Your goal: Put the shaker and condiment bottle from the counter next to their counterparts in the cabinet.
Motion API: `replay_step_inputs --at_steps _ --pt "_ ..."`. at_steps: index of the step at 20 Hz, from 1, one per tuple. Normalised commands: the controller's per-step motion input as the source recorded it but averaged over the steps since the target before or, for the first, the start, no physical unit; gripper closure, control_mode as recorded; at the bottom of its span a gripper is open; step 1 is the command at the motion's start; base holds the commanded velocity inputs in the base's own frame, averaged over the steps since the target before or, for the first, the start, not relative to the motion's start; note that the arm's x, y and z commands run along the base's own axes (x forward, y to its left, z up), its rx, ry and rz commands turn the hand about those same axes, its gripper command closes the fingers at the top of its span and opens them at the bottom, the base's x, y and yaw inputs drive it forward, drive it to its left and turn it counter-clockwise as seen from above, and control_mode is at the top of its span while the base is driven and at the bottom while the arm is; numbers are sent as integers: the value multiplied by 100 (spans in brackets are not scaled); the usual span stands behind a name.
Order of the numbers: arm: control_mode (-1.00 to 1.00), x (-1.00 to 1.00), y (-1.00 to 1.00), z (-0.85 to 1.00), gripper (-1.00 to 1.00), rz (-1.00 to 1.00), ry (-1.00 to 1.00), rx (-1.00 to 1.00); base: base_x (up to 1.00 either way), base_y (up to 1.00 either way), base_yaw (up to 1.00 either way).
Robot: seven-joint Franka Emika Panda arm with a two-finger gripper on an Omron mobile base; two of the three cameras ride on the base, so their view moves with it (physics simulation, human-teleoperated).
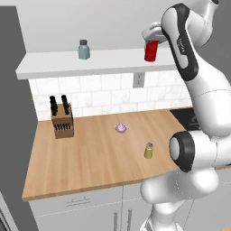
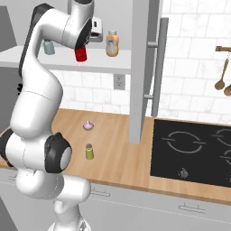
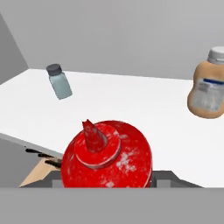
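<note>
step: placing red bottle [image 3: 107,157] in cabinet [image 1: 54,65] | claw [image 1: 152,39]: grasping the bottle, upper right of left base view, at shelf front edge | next: carry it toward tan bottle [image 3: 208,85], set down, let go | shaker [image 1: 149,150]: on counter [image 1: 81,158], lower centre

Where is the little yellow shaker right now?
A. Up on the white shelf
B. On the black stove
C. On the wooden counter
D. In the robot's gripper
C. The shaker stands upright on the wooden counter, near its front edge, while the gripper is up at the cabinet shelf, closed on the red condiment bottle.
</note>
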Motion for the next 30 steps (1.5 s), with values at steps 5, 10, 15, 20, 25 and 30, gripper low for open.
replay_step_inputs --at_steps 5,10,15,20,25,30 --pt "-100 60 -6 0 100 0 0 0 0 0 0" --pt "-100 60 0 0 100 0 0 0 0 0 0" --pt "-100 50 -5 0 100 0 0 0 0 0 0" --pt "-100 42 -14 0 100 0 0 0 0 0 0" --pt "-100 25 -11 -1 100 0 0 0 0 0 0" --pt "-100 1 2 -13 100 0 0 0 0 0 0"
